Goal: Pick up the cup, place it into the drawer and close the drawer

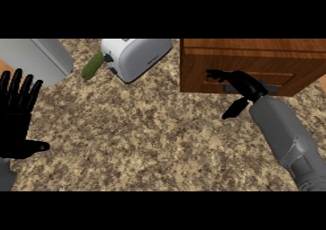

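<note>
Speckled counter [145, 134]: one toaster [135, 56], one cucumber [93, 66], one drawer unit [258, 63], two hands.

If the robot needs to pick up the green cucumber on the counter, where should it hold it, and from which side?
Probably at its middle, with the hand coming from above and fingers across its narrow width. The cucumber lies flat on the counter, long and thin, slanted between the toaster and a grey container. Both neighbours stand close, so a side approach looks cramped. The open left hand is nearer.

Left hand [16, 117] open, fingers up, at left edge, right hand [240, 83] extended forward, fingers straight
</note>
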